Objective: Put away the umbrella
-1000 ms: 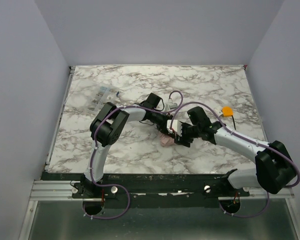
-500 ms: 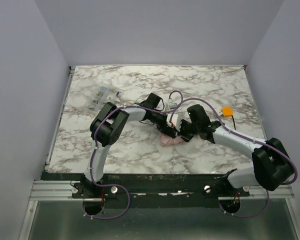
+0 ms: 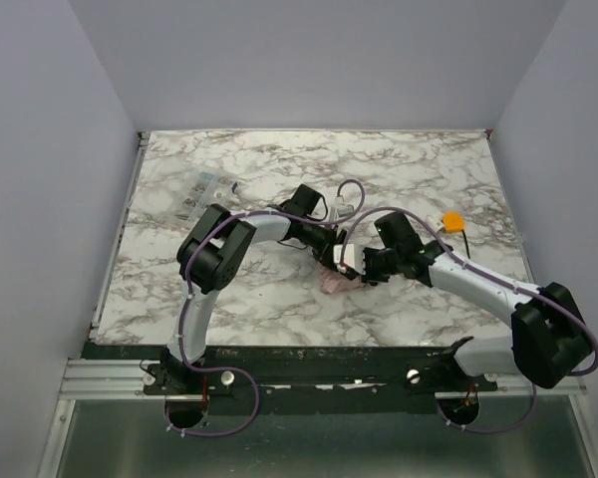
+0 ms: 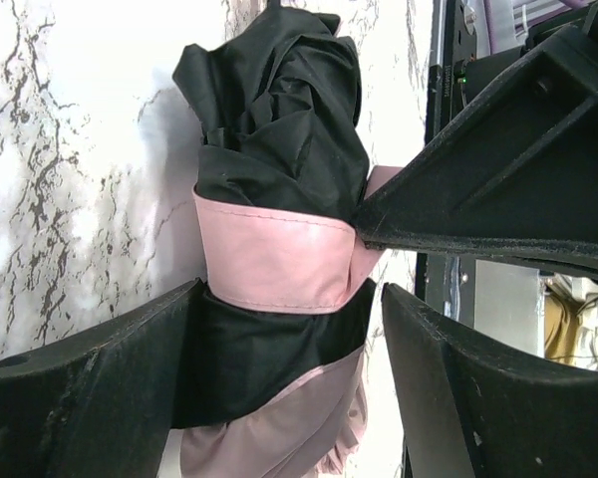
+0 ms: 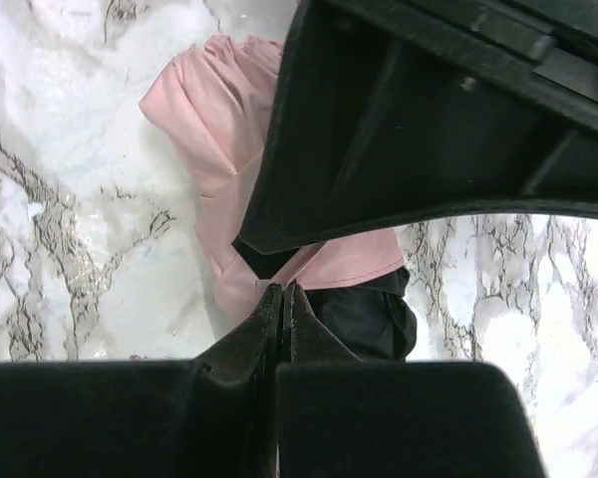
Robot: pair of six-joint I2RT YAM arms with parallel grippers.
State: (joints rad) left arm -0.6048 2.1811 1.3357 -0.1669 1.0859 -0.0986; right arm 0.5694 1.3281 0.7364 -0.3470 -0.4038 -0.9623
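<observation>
Lying on the marble table (image 3: 229, 159), the umbrella (image 4: 279, 259) is bracketed by the spread fingers of the left gripper (image 4: 289, 294), its black folds bound by a pink strap (image 4: 274, 264). The right gripper (image 5: 282, 291) is pressed fully together, tips set against the pink fabric; perhaps a fold is nipped. Both arms are reached inward, wrists meeting mid-table. From overhead, most of the umbrella is covered by the grippers.
</observation>
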